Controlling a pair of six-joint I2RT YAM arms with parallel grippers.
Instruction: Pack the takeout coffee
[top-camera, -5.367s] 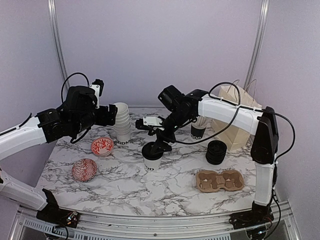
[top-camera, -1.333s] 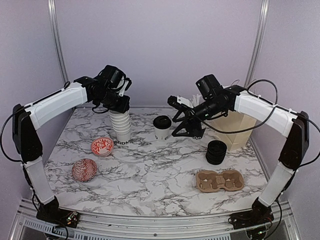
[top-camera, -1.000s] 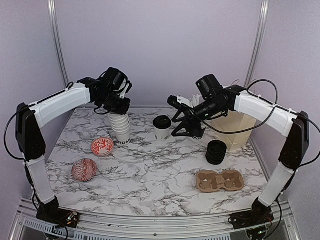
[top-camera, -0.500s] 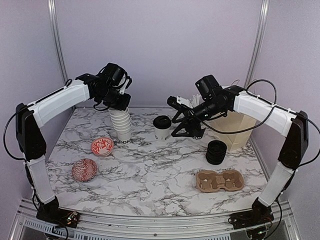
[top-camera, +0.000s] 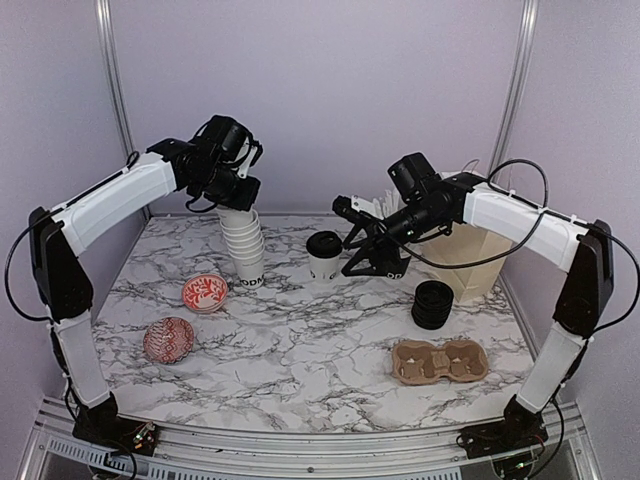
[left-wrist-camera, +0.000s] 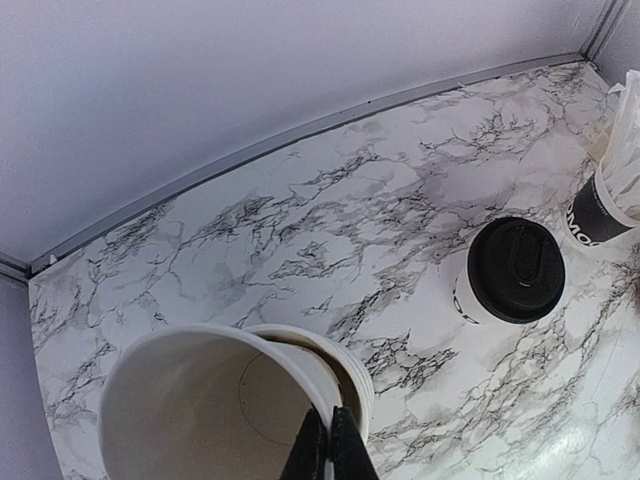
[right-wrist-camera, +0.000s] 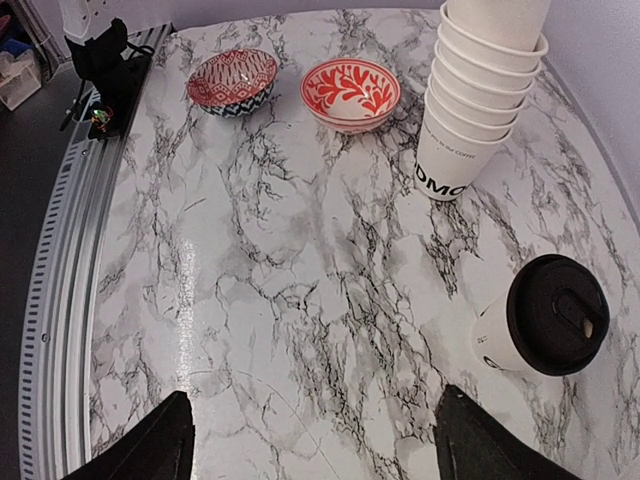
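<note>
A white takeout coffee cup (top-camera: 324, 255) with a black lid stands upright on the marble table (top-camera: 300, 350) near the right tool (right-wrist-camera: 312, 430), spread wide, while the left tool (left-wrist-camera: 322, 445) pinches the top lidless cup (left-wrist-camera: 180, 410) by its rim; likely light and crushable, the coffee suits a gentle mid-wall grip.

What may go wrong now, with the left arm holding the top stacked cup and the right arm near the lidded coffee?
The left jaws pinch the top cup by one side of its rim; the stacked cups below may lift with it or topple.
The open right jaws hang close beside the lidded coffee; a sideways move may knock it over or hit the stirrer cup nearby.
</note>
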